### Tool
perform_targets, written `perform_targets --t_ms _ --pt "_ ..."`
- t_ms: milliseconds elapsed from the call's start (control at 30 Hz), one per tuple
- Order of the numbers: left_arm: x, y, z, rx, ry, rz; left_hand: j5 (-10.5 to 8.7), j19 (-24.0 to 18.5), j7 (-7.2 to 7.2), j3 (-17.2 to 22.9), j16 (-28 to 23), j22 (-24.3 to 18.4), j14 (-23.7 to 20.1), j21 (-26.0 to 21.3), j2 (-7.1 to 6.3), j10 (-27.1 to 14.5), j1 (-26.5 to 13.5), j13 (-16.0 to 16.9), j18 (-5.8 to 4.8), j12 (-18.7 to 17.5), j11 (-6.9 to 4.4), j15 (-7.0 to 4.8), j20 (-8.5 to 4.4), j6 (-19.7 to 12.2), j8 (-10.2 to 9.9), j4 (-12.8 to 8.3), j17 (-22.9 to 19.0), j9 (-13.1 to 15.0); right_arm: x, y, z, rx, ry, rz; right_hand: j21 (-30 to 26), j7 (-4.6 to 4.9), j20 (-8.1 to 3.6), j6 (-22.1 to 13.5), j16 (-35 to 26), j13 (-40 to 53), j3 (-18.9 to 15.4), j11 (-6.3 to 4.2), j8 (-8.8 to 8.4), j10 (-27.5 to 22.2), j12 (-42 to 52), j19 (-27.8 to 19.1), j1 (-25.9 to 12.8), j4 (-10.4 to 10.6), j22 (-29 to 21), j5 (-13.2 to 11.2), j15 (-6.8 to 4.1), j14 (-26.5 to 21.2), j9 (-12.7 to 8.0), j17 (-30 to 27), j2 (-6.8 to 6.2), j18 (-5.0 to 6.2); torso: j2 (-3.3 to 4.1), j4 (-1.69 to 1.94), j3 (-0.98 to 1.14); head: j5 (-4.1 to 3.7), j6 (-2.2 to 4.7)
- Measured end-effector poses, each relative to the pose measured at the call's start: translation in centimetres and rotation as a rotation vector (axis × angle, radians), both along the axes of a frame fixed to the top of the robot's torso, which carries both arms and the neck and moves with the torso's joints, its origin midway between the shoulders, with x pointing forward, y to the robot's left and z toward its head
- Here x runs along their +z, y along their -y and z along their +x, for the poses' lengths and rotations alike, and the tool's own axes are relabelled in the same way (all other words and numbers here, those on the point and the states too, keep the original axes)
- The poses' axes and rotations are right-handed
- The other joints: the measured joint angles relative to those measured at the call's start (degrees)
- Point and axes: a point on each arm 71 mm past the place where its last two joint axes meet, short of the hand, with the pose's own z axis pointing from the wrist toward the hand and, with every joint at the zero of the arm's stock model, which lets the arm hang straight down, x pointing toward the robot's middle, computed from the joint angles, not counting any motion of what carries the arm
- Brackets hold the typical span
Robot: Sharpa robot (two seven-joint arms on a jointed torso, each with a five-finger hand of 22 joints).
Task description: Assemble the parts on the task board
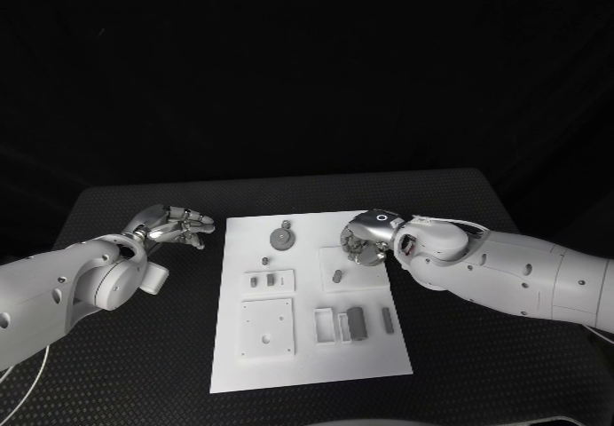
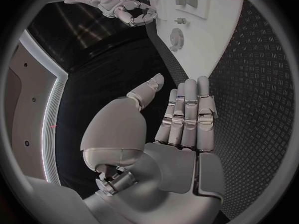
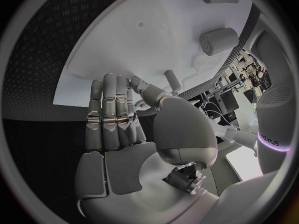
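The white task board lies in the middle of the table. On it are a grey gear disc, a small peg, a grey pin, a slotted block, a square plate and a small tray beside grey blocks. My right hand hovers over the board's far right part, fingers straight and side by side, holding nothing. The grey pin is close to its thumb; I cannot tell whether they touch. My left hand is off the board's far left corner, fingers extended and empty.
The black textured table surrounds the board on all sides. From the left wrist I see the board, the gear disc and my right hand beyond it. Two grey cylinders show past the right hand.
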Motion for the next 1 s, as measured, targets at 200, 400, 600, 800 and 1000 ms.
perform_targets --t_ms 200,400,600,800,1000 --pt "-0.01 -0.1 0.05 0.003 0.0 0.001 0.0 0.0 0.0 0.0 0.0 -0.06 0.0 0.0 0.0 0.0 0.0 0.0 -0.03 0.0 0.0 0.0 0.0 0.0 0.0 0.0 0.0 0.0 -0.04 0.05 -0.17 0.0 0.007 0.005 0.0 -0.13 -0.08 0.14 0.0 0.2 0.0 -0.03 -0.04 0.43 0.03 0.48 0.32 0.0 0.13 -0.01 -0.21 0.23 0.01 0.24 0.32 0.0 0.0 -0.01 0.03 0.12 0.0" --pt "-0.03 -0.02 0.06 0.002 0.0 0.001 0.0 0.0 -0.01 0.0 0.0 -0.12 0.01 0.0 0.0 0.0 0.0 -0.01 -0.07 0.0 -0.01 0.01 0.0 0.0 0.0 0.0 0.0 0.0 -0.04 0.12 -0.35 0.001 0.012 0.008 0.0 -0.23 -0.3 0.45 0.22 0.37 -0.01 -0.13 0.25 0.53 0.03 0.7 0.39 0.0 0.28 -0.01 -0.42 0.45 0.14 0.41 0.39 0.0 0.0 -0.03 0.04 0.12 0.03" --pt "-0.05 -0.08 0.1 0.003 0.0 0.002 0.0 0.0 -0.01 0.0 0.0 -0.12 0.09 0.0 0.0 -0.01 0.0 0.04 -0.11 0.0 -0.01 0.09 0.0 0.01 0.11 0.0 0.0 -0.01 0.06 0.23 -0.5 0.001 0.017 0.013 0.21 -0.15 -0.42 0.55 0.22 0.48 -0.01 -0.33 0.26 0.73 0.04 0.83 0.39 -0.01 0.35 -0.01 -0.49 0.52 0.28 0.49 0.39 0.0 0.0 -0.05 0.04 0.13 0.12" --pt "-0.07 -0.07 0.13 0.003 0.0 0.002 0.0 0.0 -0.01 0.0 0.0 -0.18 0.09 0.0 0.0 -0.01 0.0 0.04 -0.37 0.0 -0.01 0.09 0.0 0.01 0.18 0.0 0.0 -0.01 0.22 0.22 -0.51 0.0 0.024 0.021 0.21 -0.34 -0.3 0.74 0.4 0.57 -0.01 -0.13 0.26 0.93 0.21 1.12 0.39 -0.01 0.43 -0.01 -0.33 0.73 0.34 0.57 0.39 0.0 0.0 -0.04 0.04 0.13 0.2" --pt "-0.08 -0.07 0.12 0.002 -0.001 0.001 0.0 0.0 -0.02 0.0 0.0 -0.24 0.09 0.0 0.0 -0.01 0.0 0.04 -0.37 0.0 -0.02 0.09 0.0 0.01 0.18 0.0 0.0 -0.01 0.14 0.38 -0.37 -0.01 0.01 0.024 -0.32 -0.01 -0.08 0.38 -0.05 0.56 -0.01 0.35 0.08 0.44 -0.85 0.61 0.62 -0.01 0.41 -0.01 0.0 0.1 0.54 0.58 0.1 0.01 0.0 -0.03 0.01 0.11 0.23"
